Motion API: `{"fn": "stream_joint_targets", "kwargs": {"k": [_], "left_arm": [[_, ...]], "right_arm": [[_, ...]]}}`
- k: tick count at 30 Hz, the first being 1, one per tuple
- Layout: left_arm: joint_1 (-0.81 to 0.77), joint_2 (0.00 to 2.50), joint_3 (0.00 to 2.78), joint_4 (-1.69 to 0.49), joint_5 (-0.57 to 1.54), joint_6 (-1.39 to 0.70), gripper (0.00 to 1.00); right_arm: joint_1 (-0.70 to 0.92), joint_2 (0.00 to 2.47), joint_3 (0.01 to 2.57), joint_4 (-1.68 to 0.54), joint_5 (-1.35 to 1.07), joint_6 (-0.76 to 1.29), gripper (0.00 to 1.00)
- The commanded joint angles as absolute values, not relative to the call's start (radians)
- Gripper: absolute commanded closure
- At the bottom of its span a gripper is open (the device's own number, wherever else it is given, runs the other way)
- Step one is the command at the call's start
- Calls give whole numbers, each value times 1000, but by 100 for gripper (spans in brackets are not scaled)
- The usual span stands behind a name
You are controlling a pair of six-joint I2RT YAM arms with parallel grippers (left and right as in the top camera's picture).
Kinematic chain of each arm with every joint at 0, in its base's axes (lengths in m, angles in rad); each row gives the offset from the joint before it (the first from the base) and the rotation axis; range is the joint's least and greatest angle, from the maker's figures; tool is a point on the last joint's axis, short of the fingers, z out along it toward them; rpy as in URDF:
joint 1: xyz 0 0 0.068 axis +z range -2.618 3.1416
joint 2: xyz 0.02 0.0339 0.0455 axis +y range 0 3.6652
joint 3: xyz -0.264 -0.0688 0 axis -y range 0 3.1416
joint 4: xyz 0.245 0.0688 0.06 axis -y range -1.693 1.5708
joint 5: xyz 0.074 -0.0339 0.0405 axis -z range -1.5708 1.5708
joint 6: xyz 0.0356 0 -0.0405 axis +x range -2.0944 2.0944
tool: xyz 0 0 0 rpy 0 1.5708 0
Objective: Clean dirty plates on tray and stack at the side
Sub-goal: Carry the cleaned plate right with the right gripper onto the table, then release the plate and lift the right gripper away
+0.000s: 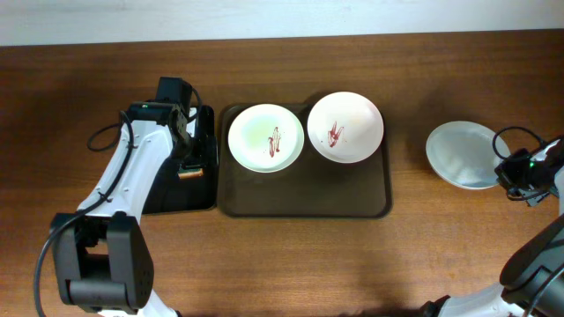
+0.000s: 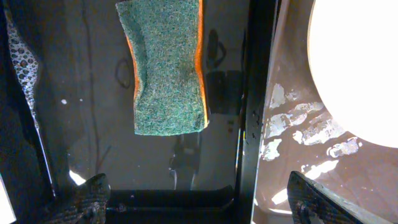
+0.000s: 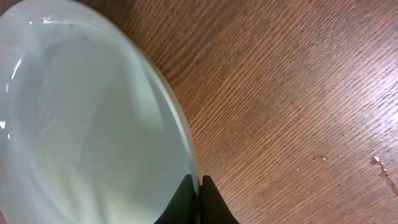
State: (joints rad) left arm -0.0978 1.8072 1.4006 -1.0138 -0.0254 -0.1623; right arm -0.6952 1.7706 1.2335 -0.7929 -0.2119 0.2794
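Note:
Two dirty plates sit on the brown tray (image 1: 304,204): a pale green one (image 1: 256,141) on the left and a white one (image 1: 352,119) on the right, each with a red smear. A clean pale plate (image 1: 463,154) is held over the table at the right. My right gripper (image 1: 507,172) is shut on its right rim; the right wrist view shows the jaws (image 3: 198,199) pinching the rim of the plate (image 3: 93,124). My left gripper (image 1: 187,145) is open and empty above the black bin (image 1: 203,198). A green and orange sponge (image 2: 168,68) lies in the bin ahead of the fingers (image 2: 199,199).
The black bin (image 2: 74,93) holding the sponge stands just left of the tray (image 2: 292,124), wet and with foam at its left wall. The green plate's edge (image 2: 360,62) shows in the left wrist view. Bare wooden table (image 3: 298,93) surrounds the clean plate.

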Motion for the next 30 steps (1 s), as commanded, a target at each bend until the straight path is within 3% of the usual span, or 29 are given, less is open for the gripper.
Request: {"fn": "stream_joint_targets", "kwargs": {"k": [1, 27, 29, 30], "left_arm": [[-95, 1791, 1398, -1016, -22, -171, 11], [-95, 1791, 1398, -1019, -22, -171, 11], [-95, 1791, 1398, -1019, -22, -171, 11], [-95, 1791, 1398, -1019, -22, -171, 11]], "right_arm": [[-680, 1776, 1250, -785, -233, 270, 96], [-596, 1776, 1233, -794, -114, 267, 95], [-596, 1776, 1219, -785, -92, 267, 95], [-596, 1776, 1216, -782, -93, 267, 90]]}}
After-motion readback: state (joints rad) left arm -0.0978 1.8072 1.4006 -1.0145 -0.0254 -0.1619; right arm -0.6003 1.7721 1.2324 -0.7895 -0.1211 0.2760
